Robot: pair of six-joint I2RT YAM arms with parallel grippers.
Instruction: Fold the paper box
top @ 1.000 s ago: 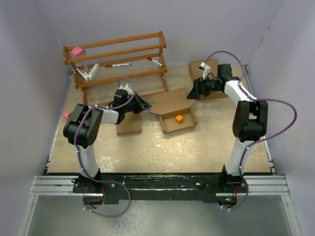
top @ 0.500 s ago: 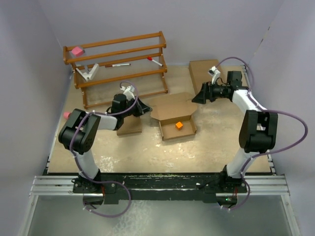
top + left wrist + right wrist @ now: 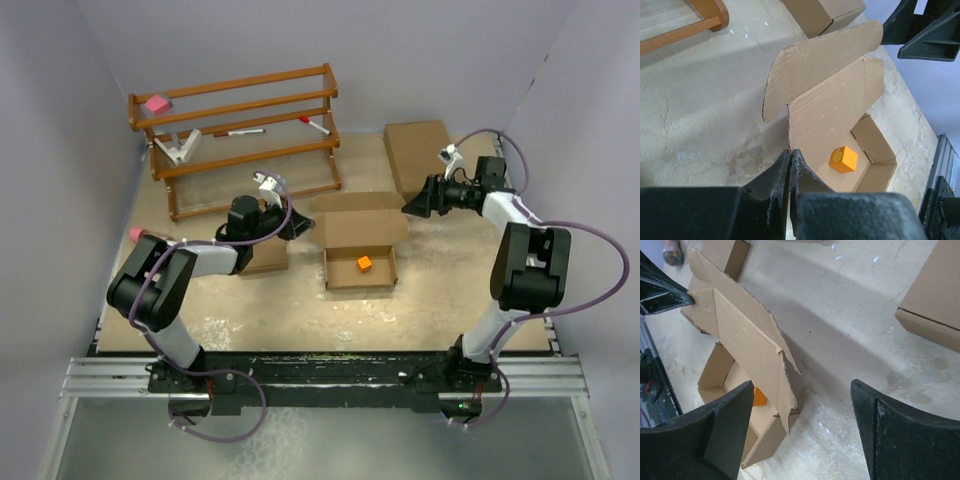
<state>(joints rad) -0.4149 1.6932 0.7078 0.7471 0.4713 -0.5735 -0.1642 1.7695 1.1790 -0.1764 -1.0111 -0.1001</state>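
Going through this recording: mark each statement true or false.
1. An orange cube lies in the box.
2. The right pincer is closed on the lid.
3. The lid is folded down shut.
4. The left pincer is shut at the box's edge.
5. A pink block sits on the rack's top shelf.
1. True: the cube lies on the floor of the box.
2. False: the right pincer is open and holds nothing.
3. False: the lid stands open.
4. True: the left pincer is shut, its tips at a side wall.
5. True: the pink block sits at the left end of the top shelf of the rack.
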